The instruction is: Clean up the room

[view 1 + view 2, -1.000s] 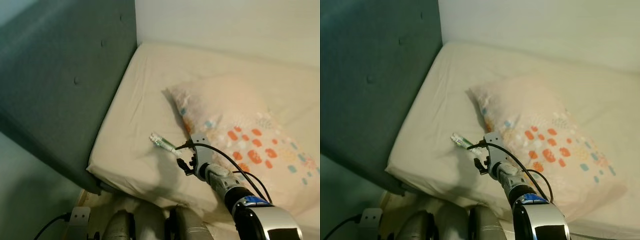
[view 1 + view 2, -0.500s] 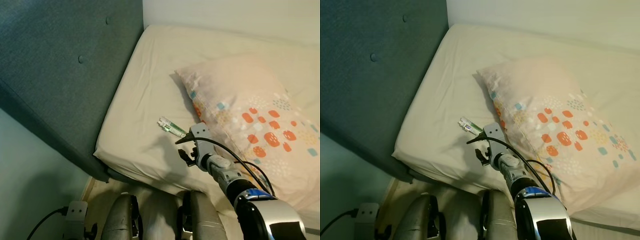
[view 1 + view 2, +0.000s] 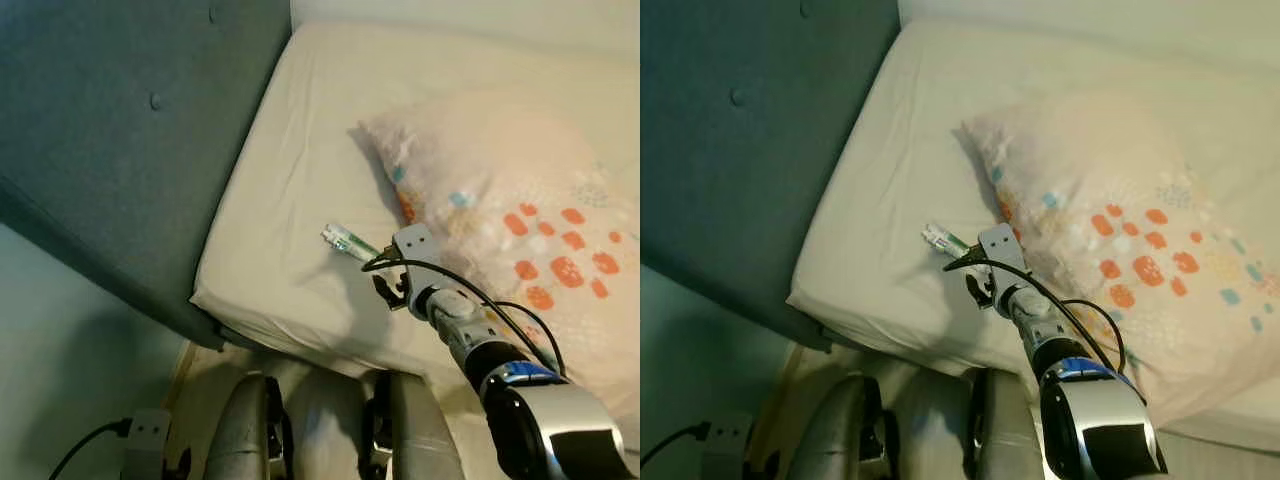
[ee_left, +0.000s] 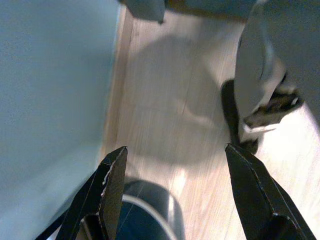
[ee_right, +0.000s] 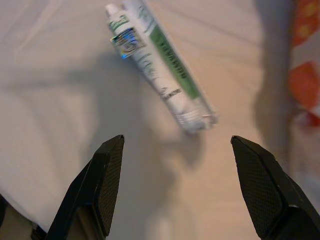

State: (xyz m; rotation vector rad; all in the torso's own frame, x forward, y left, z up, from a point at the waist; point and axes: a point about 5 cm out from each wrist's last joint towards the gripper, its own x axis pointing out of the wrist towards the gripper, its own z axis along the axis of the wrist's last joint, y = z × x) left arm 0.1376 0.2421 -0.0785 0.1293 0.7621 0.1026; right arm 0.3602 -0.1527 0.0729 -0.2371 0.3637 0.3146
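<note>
A bed (image 3: 290, 160) with a cream sheet stands against a teal headboard (image 3: 110, 150), with a patterned pillow (image 3: 520, 210) on it. Near the bed's front edge, beside the pillow, lies a green-and-white tube (image 5: 161, 70). The right gripper (image 5: 175, 192) hovers just above it, fingers spread wide and empty; the left gripper (image 4: 175, 200) hangs open over the floor (image 4: 170, 115).

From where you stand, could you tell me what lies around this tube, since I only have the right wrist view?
Observer: The tube lies on the bed sheet, close beside a patterned pillow.
Operator: Is it near the mattress edge?
Observer: Fairly; a teal headboard stands along that side.
Operator: And my other arm?
Observer: The left gripper is open, pointing at the wooden floor.
</note>
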